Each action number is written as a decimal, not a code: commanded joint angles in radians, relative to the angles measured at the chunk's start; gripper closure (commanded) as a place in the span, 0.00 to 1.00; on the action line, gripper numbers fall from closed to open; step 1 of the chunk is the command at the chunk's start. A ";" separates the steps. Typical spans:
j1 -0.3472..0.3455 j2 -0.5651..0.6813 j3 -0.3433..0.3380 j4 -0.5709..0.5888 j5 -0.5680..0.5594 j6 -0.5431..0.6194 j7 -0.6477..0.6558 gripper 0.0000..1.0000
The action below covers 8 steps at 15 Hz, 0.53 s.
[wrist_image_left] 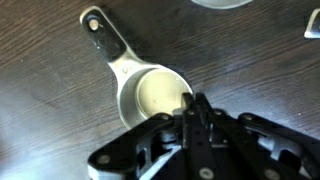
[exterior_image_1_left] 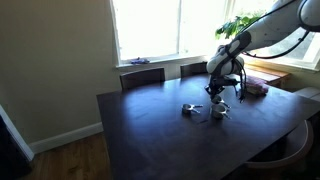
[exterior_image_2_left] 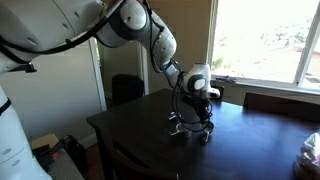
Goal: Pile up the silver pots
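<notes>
A small silver pot (wrist_image_left: 148, 95) with a short black-tipped handle (wrist_image_left: 103, 38) lies on the dark wooden table (wrist_image_left: 40, 110) in the wrist view. My gripper (wrist_image_left: 196, 108) is shut, its two fingers pinched together on the pot's right rim. The edge of another silver pot (wrist_image_left: 220, 3) shows at the top of that view. In an exterior view the gripper (exterior_image_1_left: 222, 98) hangs low over three silver pots (exterior_image_1_left: 190, 108) (exterior_image_1_left: 219, 112) near the table's middle. In an exterior view the gripper (exterior_image_2_left: 196, 108) stands over the same small pots (exterior_image_2_left: 180, 126), partly hiding them.
Two chairs (exterior_image_1_left: 142, 76) stand at the table's far side under the window. A pinkish stack (exterior_image_1_left: 256, 88) lies near the far right corner, with a plant (exterior_image_1_left: 238, 25) behind it. A bag-like thing (exterior_image_2_left: 311, 150) sits at the table's right end.
</notes>
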State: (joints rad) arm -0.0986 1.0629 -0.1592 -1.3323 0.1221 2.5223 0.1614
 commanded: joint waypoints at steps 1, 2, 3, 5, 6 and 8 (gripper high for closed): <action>0.014 -0.076 0.001 -0.122 -0.037 0.037 -0.001 0.94; 0.016 -0.071 0.001 -0.122 -0.043 0.029 0.000 0.94; 0.018 -0.069 0.000 -0.126 -0.049 0.023 0.000 0.94; 0.018 -0.082 0.006 -0.157 -0.061 0.033 -0.018 0.94; 0.020 -0.088 0.005 -0.171 -0.067 0.045 -0.021 0.94; 0.020 -0.107 0.009 -0.199 -0.078 0.073 -0.038 0.94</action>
State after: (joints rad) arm -0.0834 1.0489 -0.1584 -1.4055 0.0710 2.5515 0.1519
